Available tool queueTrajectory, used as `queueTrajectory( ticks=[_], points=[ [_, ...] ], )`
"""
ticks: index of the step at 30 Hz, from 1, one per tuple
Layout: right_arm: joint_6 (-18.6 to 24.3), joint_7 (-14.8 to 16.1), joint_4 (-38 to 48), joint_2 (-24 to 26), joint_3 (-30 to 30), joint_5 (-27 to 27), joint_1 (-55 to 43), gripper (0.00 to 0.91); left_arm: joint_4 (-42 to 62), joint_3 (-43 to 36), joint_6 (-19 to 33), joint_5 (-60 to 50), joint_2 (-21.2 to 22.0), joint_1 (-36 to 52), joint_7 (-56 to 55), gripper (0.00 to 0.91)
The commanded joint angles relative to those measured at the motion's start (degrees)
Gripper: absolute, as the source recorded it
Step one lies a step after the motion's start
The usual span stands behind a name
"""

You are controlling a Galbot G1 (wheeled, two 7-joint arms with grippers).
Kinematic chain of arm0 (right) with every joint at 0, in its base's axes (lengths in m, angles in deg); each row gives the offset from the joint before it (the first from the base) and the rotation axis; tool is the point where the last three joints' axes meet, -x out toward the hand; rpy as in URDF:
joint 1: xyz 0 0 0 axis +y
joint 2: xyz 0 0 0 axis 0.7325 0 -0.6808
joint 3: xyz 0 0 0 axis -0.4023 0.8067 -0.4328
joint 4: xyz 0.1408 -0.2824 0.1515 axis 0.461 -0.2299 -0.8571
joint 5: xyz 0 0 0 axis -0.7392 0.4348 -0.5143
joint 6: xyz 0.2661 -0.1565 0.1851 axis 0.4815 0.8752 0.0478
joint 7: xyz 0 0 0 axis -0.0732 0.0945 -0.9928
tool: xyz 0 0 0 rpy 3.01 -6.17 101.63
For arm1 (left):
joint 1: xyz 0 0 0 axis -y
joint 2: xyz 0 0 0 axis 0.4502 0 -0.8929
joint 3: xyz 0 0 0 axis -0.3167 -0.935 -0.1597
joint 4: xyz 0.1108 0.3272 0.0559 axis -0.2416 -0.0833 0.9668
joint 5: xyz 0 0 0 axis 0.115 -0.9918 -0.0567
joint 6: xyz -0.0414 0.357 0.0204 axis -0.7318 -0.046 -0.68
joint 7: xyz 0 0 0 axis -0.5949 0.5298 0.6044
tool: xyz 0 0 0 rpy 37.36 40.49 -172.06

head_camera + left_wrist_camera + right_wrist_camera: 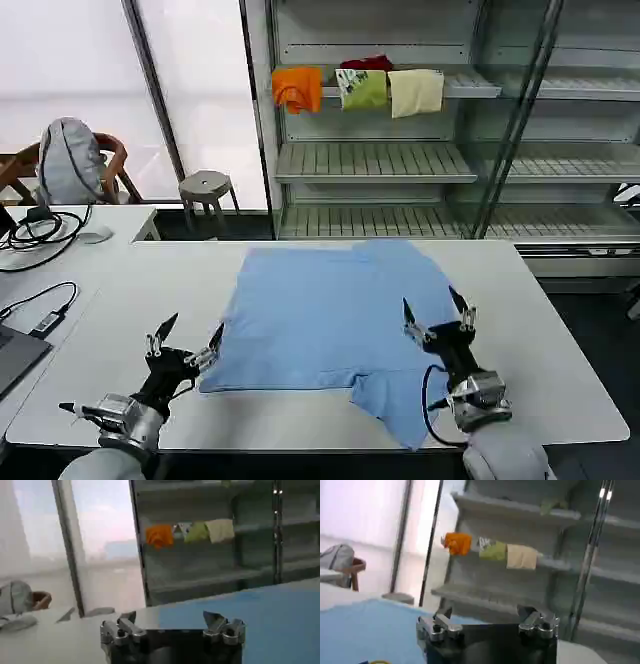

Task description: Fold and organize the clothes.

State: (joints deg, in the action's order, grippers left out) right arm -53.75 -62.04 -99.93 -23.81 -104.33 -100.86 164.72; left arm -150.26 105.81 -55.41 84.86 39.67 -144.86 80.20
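The light blue T-shirt (330, 315) lies partly folded on the white table (120, 290), with one sleeve flap hanging toward the front edge. My left gripper (192, 336) hovers open at the shirt's near left corner, above the table, nothing between its fingers. My right gripper (438, 312) stands open over the shirt's near right part, also holding nothing. In the left wrist view the left gripper (172, 617) points across the blue shirt (260, 615). In the right wrist view the right gripper (487, 614) points at the shelves, with the blue shirt (365, 627) to one side.
A metal shelf rack (400, 160) stands behind the table, with orange (297, 88), green (363, 88), cream (415, 92) and red (368, 63) cloths on it. Cables and a device (45, 320) lie on the table's left. A stool (205, 188) and a chair (70, 165) stand at the back left.
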Motion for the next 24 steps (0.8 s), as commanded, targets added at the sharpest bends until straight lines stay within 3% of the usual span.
queueTrajectory(
  ticks=[1, 17, 24],
  points=[
    [-2.06, -0.81, -6.87, 2.82, -0.88, -0.72, 14.90, 0.907, -4.05, 0.11, -15.86, 15.52, -1.95, -6.57, -6.35, 0.907],
    [-5.05, -1.51, -7.11, -1.95, -0.11, -1.64, 19.26, 0.907, -1.74, 2.15, -16.45, 13.97, -2.30, -6.22, -7.12, 0.907],
    [-6.26, -4.06, -7.05, -2.49, 0.42, -2.30, 19.10, 0.907, -1.37, 2.58, -15.86, 14.50, -2.20, -4.97, -7.22, 0.907]
  ],
)
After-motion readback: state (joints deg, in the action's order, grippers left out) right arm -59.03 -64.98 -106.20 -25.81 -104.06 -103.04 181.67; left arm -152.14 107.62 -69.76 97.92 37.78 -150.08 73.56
